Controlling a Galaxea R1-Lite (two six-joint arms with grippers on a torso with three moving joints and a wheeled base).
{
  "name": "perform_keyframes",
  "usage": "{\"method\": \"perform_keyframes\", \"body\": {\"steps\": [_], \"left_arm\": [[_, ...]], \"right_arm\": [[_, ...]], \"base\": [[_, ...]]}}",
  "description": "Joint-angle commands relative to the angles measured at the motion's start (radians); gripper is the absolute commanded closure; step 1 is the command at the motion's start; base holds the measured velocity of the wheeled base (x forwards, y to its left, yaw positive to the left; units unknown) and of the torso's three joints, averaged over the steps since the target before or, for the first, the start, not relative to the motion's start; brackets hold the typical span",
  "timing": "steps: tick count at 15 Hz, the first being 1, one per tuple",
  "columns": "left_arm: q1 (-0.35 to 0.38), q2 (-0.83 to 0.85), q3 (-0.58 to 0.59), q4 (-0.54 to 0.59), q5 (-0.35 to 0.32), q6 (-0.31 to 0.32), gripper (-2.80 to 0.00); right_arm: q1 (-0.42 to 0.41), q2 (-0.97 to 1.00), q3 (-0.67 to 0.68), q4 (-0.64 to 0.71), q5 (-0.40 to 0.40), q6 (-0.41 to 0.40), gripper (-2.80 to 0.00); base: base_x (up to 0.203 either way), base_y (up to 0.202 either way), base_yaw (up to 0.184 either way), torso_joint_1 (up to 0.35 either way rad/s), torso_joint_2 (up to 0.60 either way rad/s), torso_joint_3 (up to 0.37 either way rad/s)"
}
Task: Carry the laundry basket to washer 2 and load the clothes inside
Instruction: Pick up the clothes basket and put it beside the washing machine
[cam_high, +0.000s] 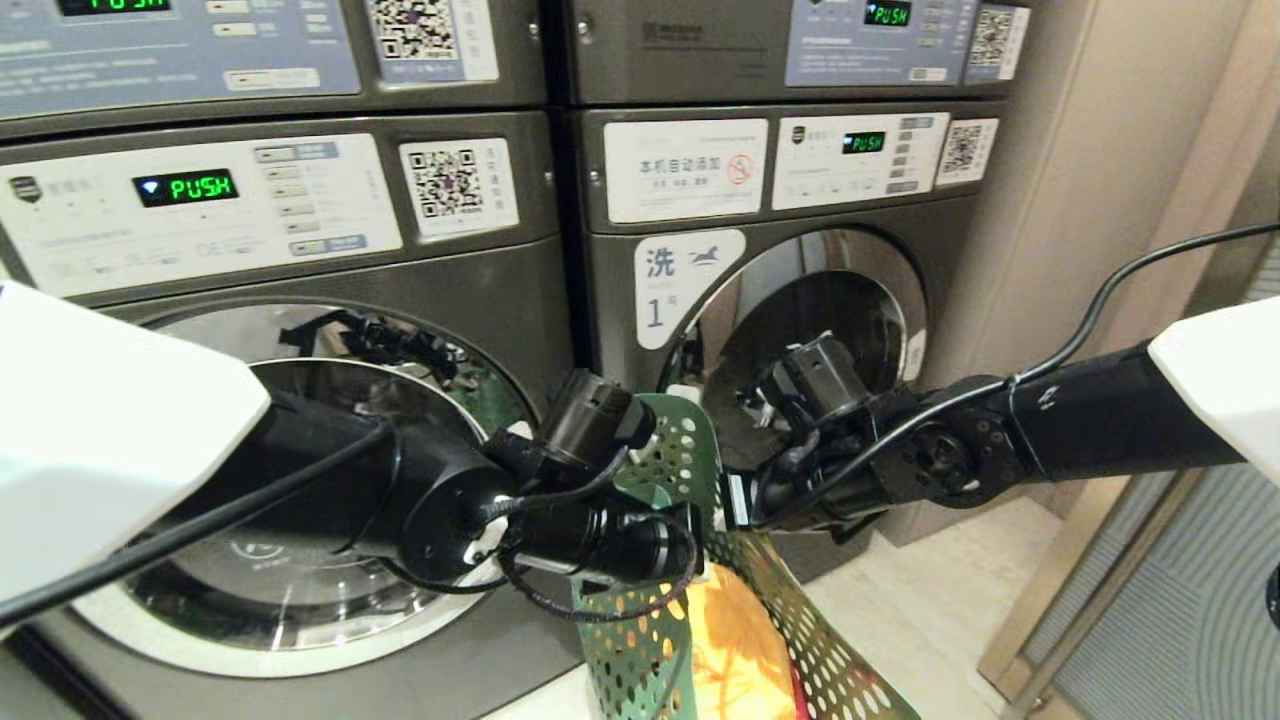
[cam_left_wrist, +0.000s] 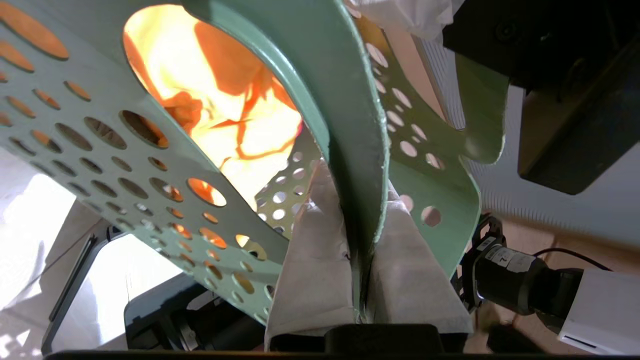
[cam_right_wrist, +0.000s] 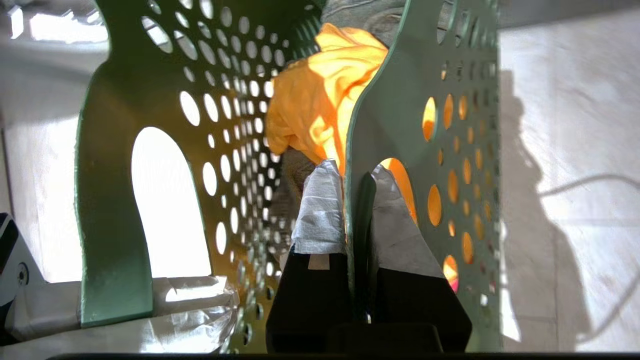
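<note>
Both claws are pinched tight on the basket, so this is the carry step. The left gripper has its white-taped fingers clamped on the thin rim of the dark green perforated plastic laundry basket, right by one loop handle. The right gripper does the same on the opposite handle strip, padded fingers squeezing the wall from both sides. In the head view the basket hangs between the two arms, tipped over and squashed in, with bright orange-yellow clothes bunched inside and a bit of red at the edge.

Straight ahead is a row of dark grey front-load washers. The one labelled 1 sits to the robot's right; the big chrome-rimmed door of the machine beside it fills the left of the view. Its number label isn't visible, so whether that's washer 2 is a guess, though likely. Its door looks shut.

Next move, probably: set the basket on the pale tiled floor near that left machine without dumping the clothes, then free a gripper for the door. Slipping off that thin rim is the risk.
</note>
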Motion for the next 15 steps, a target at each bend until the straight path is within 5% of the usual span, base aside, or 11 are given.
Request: {"method": "perform_keyframes", "body": {"steps": [1, 11, 15], "left_arm": [[0.0, -0.001, 0.001, 0.0, -0.001, -0.004, 0.0], [0.0, 0.003, 0.001, 0.0, -0.001, -0.004, 0.0], [0.0, 0.007, 0.001, -0.002, -0.001, -0.004, 0.0]], "right_arm": [[0.005, 0.002, 0.0, 0.0, 0.001, 0.003, 0.0], [0.013, 0.002, 0.002, -0.001, -0.02, 0.003, 0.0], [0.013, 0.002, 0.004, -0.001, -0.02, 0.003, 0.0]], "base": [[-0.001, -0.01, 0.177, 0.002, 0.0, 0.006], [0.001, -0.008, 0.174, 0.002, 0.0, 0.003], [0.0, -0.002, 0.053, 0.001, 0.0, 0.002]]}}
